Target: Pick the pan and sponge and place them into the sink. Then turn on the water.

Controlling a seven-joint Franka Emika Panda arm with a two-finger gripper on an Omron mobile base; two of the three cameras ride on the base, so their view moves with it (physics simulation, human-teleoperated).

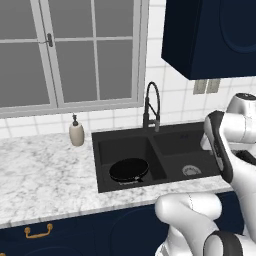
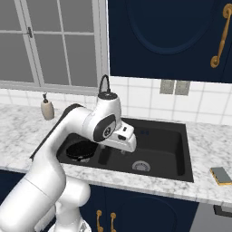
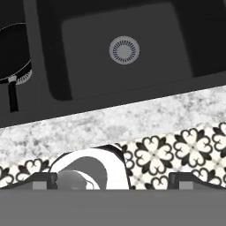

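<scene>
The black pan (image 1: pixel 129 170) lies in the left basin of the black sink (image 1: pixel 102 170), handle toward the front. In the right base view the pan (image 2: pixel 81 149) is partly hidden behind my arm. My gripper (image 2: pixel 113 149) hangs open high in front of the sink's right basin, holding nothing. In the hand view the fingertips (image 3: pixel 44 178) stand wide apart, in front of the counter edge and the right basin of the sink (image 3: pixel 88 53), with the pan (image 3: pixel 13 53) at the left edge. The yellow sponge (image 2: pixel 221 176) lies on the counter right of the sink. No water is in view at the faucet (image 1: pixel 151 107).
A beige soap dispenser (image 1: pixel 76 132) stands on the marble counter left of the sink, under the window. A dark wall cabinet (image 1: pixel 210 35) hangs above the right side. The right basin's metal drain (image 3: pixel 124 49) is uncovered.
</scene>
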